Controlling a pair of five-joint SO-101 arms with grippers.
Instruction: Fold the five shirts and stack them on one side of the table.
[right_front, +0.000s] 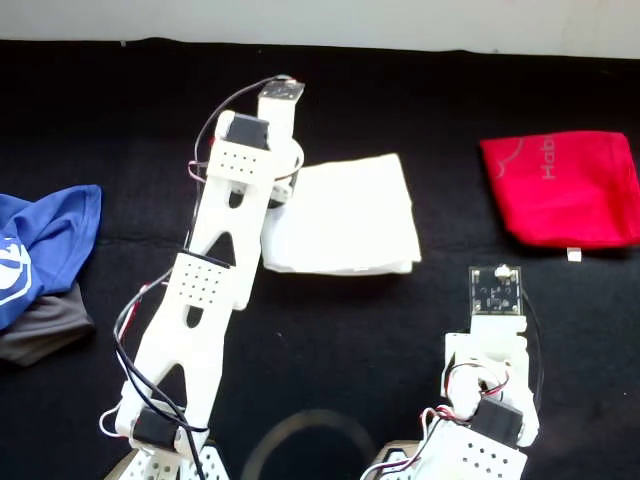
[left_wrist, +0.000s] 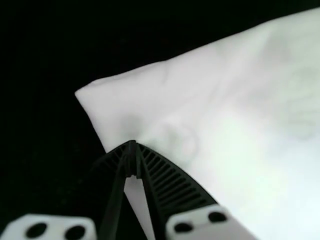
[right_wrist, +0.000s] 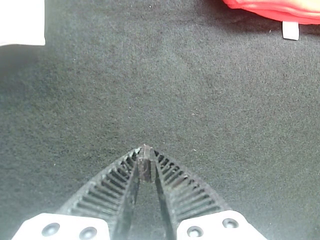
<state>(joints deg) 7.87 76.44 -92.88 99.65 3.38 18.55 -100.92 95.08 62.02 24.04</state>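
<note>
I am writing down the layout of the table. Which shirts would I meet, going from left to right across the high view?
crumpled blue cloth shirt → folded white cloth shirt → folded red cloth shirt

You've got bright, even light from above. White shirt (left_wrist: 225, 125) is blown out in your left wrist view, with only faint grey shading on its creases. Black table cover (right_wrist: 225, 100) reads dark and matte. Red shirt (right_front: 560, 190) is evenly lit.
</note>
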